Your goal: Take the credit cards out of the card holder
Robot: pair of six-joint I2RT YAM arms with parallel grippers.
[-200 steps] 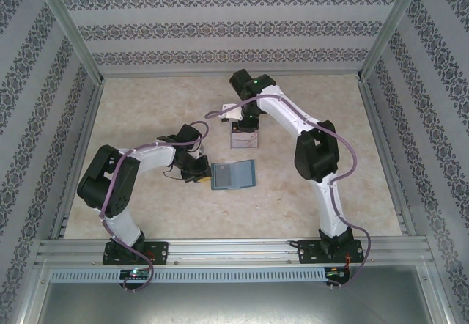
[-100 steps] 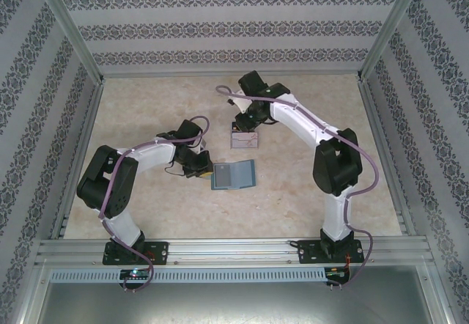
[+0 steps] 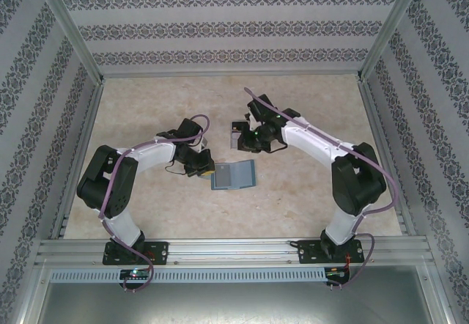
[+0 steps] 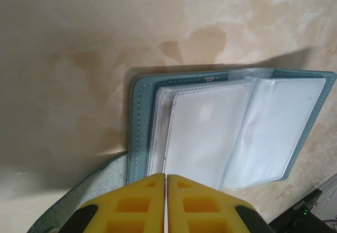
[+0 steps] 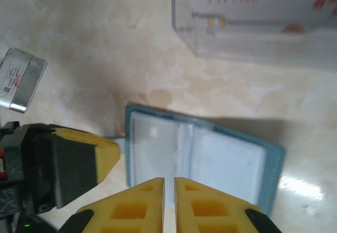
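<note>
The right gripper (image 5: 169, 184) has swung from the clear tray (image 5: 247, 43) back over the card holder (image 5: 200, 159) lying open mid-table (image 3: 146, 104), fingers nearly together and empty; the left gripper (image 4: 166, 179) pinches its side tab; likely back for another card

Clear plastic tray (image 5: 247, 27) — resting on the beige table (image 3: 146, 104).

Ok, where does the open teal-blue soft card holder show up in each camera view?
Top external: the teal-blue soft card holder lies near the picture's centre.
Left wrist: it spreads open across the centre and right.
Right wrist: it sits in the lower middle.
Shared landmark: the yellow-fingered left gripper close beside one short edge of the holder.
</note>
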